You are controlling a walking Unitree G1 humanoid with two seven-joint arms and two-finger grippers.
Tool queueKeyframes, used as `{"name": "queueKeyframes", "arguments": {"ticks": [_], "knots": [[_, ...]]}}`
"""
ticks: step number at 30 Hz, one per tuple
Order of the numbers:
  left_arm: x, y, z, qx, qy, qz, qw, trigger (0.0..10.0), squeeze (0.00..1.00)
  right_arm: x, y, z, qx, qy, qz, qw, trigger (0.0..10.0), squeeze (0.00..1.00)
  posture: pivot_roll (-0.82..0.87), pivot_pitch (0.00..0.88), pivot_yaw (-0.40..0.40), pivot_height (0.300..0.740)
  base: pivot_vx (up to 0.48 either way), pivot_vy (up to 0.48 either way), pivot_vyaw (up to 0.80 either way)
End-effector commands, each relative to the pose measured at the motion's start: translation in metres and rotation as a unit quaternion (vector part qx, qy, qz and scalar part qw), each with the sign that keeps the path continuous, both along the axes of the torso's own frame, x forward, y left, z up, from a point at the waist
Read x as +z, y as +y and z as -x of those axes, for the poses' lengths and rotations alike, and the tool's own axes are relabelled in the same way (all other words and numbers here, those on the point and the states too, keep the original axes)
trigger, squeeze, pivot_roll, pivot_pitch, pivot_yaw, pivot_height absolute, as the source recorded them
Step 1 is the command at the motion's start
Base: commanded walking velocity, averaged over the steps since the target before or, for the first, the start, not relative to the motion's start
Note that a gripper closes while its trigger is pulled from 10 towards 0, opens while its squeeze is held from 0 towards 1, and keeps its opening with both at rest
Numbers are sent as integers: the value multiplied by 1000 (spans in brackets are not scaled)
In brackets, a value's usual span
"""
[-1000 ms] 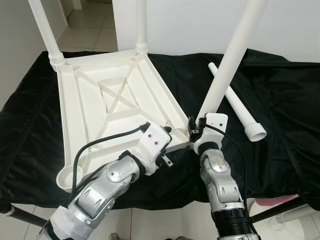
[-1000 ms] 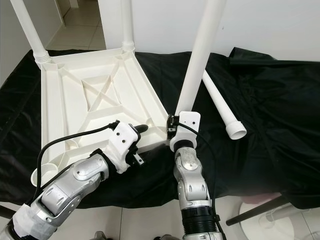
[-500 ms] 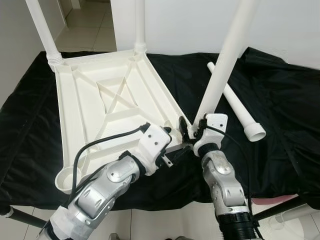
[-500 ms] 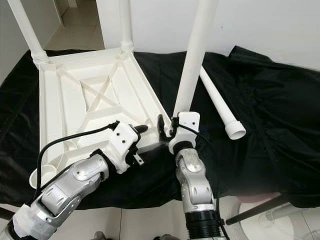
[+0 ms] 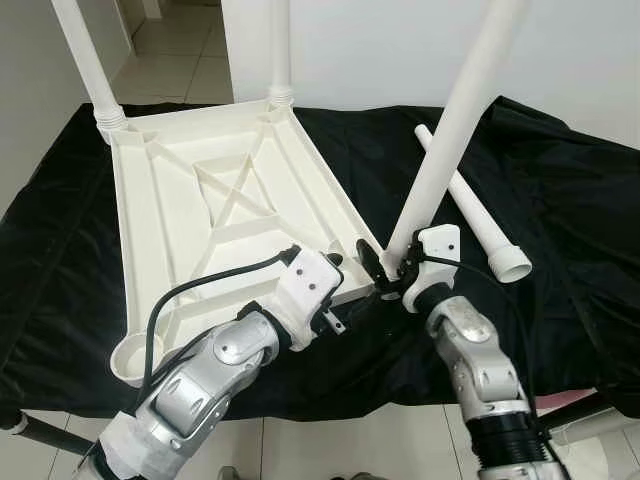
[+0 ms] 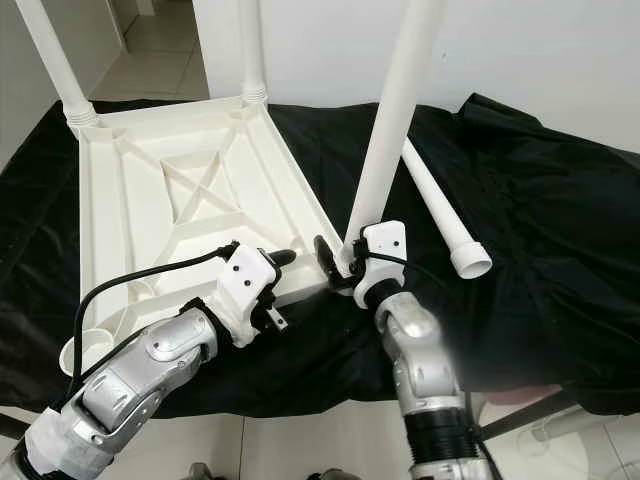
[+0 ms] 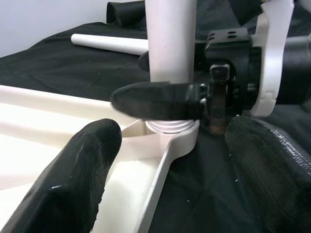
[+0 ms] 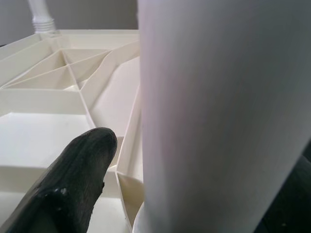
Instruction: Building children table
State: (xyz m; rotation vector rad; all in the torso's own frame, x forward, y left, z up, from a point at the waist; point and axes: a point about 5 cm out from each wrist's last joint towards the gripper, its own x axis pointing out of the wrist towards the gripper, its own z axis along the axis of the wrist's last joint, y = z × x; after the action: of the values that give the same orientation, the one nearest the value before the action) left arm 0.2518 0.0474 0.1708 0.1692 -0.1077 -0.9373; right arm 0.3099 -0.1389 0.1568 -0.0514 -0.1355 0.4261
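A: Since a second ago, what moved?

B: Right forearm swung out to my right, elbow away from the tabletop. Right gripper (image 5: 388, 268) has stayed at the base of the third leg (image 5: 450, 130). Leg leans a bit less than before.

A: Grip state, right side?

B: Fingers straddle the leg just above its socket. One black finger (image 7: 158, 100) lies across the front of the leg; the wrist camera has the leg hard against the lens with the other finger (image 8: 73, 182) beside it. Open around it, as far as I can see.

A: Left?

B: Left gripper (image 7: 170, 170) sits at the same corner, fingers spread wide, nothing gripped between them. Rim of the tabletop (image 5: 215, 215) runs between the fingertips.

A: Where's the table?

B: Upside down on the black cloth (image 5: 560, 230), ribbed underside up. Two legs (image 5: 85, 60) stand in the far corner sockets. Near-left socket (image 5: 135, 357) is open. Fourth leg (image 5: 470, 205) lies loose on the cloth, right of the tabletop, well apart from it.
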Motion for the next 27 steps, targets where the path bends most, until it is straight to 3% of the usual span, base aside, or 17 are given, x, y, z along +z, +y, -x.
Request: {"name": "queueKeyframes", "arguments": {"ticks": [1, 5, 6, 7, 8, 9, 10, 23, 24, 27], "knots": [[-3, -4, 7, -70, 4, -23, 997, 10000, 0, -2, -3, -6, 30, -3, 18, 999, 10000, 0, -38, 89, -31, 740, 0, 0, 0], [-3, -4, 7, -68, 2, -24, 997, 10000, 0, -2, -4, -11, 43, -2, 25, 999, 10000, 0, -34, 89, -33, 740, 0, 0, 0], [-3, -4, 6, -68, 2, -25, 997, 10000, 0, -1, -4, -14, 52, -2, 24, 998, 9020, 0, -31, 87, -33, 740, 0, 0, 0], [-3, -4, 6, -67, 1, -25, 997, 10000, 0, -1, -4, -15, 58, -3, 24, 998, 9020, 0, -28, 85, -34, 740, 0, 0, 0], [-3, -3, 6, -66, 0, -25, 998, 10000, 0, -1, -4, -17, 68, -5, 34, 997, 1451, 0, -26, 83, -35, 740, 0, 0, 0], [-3, -3, 6, -66, 0, -25, 998, 10000, 0, -1, -4, -17, 68, -5, 34, 997, 1451, 0, -26, 83, -35, 740, 0, 0, 0], [-3, -3, 5, -65, 0, -25, 998, 10000, 0, -1, -4, -17, 74, -6, 42, 996, 0, 0, -25, 81, -35, 740, 0, 0, 0], [-2, -3, 3, -60, -5, -27, 998, 10000, 0, -9, -10, -21, 100, 8, 58, 993, 0, 0, -18, 68, -41, 740, 0, 0, 0], [-1, -3, 2, -60, -7, -27, 998, 10000, 0, -10, -11, -21, 95, 10, 58, 994, 7882, 0, -19, 66, -42, 740, 0, 0, 0], [-1, -2, 2, -59, -7, -27, 998, 10000, 0, -11, -11, -21, 92, 11, 57, 994, 7882, 0, -19, 66, -42, 740, 0, 0, 0]]}}
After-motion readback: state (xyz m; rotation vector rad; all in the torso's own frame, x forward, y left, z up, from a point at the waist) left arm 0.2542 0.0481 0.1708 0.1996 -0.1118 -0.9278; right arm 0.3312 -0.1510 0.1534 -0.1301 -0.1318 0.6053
